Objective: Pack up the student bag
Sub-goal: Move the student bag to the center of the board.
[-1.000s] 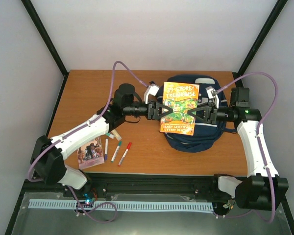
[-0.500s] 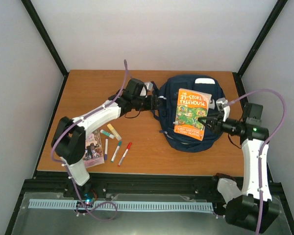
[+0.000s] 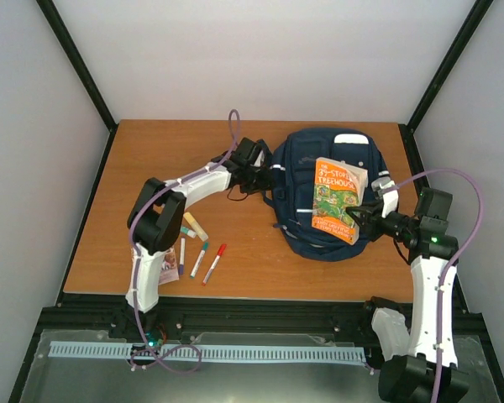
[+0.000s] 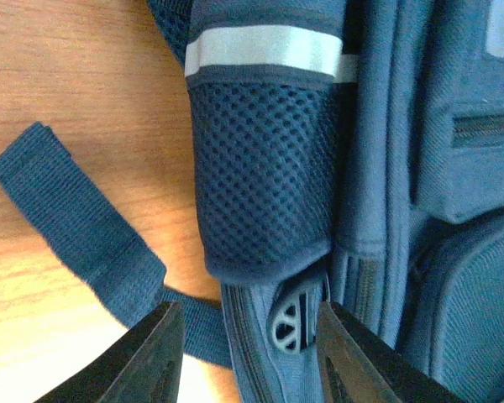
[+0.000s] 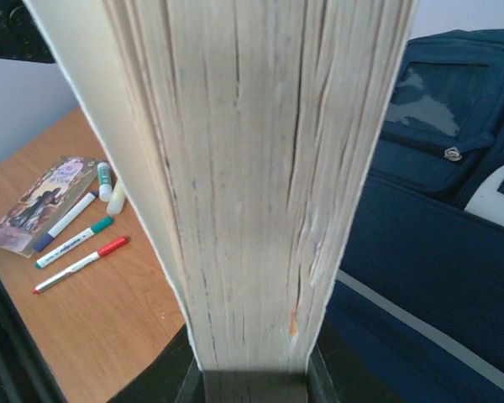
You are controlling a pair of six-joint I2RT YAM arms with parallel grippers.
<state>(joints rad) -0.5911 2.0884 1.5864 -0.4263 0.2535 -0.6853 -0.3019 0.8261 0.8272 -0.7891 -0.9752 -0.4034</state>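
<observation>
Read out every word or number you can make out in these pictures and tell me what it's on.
"39-STOREY TREEHOUSE": front cover of the orange paperback book above the navy-blue fabric backpack.
Line at that cover's foot: too blurred to read.
Pink-covered small book, felt-tip marker pens: print too small.

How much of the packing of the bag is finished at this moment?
Nothing looks packed yet. In hand: the right gripper holds the orange book over the student bag, and the open left gripper is at its shoulder strap. Left: that book, the second book and the markers on the table.
</observation>
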